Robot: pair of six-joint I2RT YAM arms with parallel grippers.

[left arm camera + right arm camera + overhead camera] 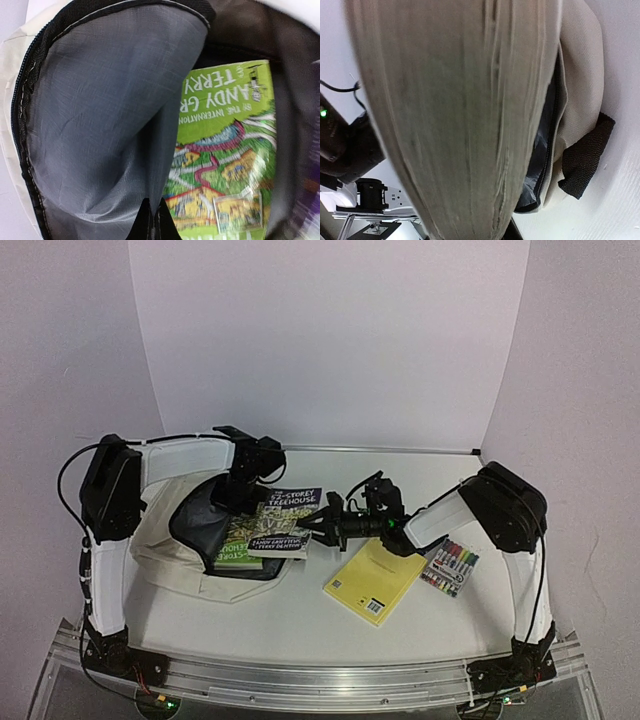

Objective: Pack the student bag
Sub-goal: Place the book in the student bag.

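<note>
The student bag [160, 540] lies at the left of the table, its mouth open toward the middle. The left gripper [150, 221] has its fingers together, and we judge they pinch the grey lining at the rim. Inside lies a green book [225, 150] reading "ANDY GR…" and "TERRY". At the mouth, the right gripper [322, 526] is clamped on the Treehouse book [290, 512], titled "52-STOREY TREEHOUSE". Further right lie a yellow booklet [375, 580] and a marker pack [450, 568], their print too small to read. We fear the thin lining could slip free. The mouth would then sag and the book's corner could jam on the zipper edge.
</note>
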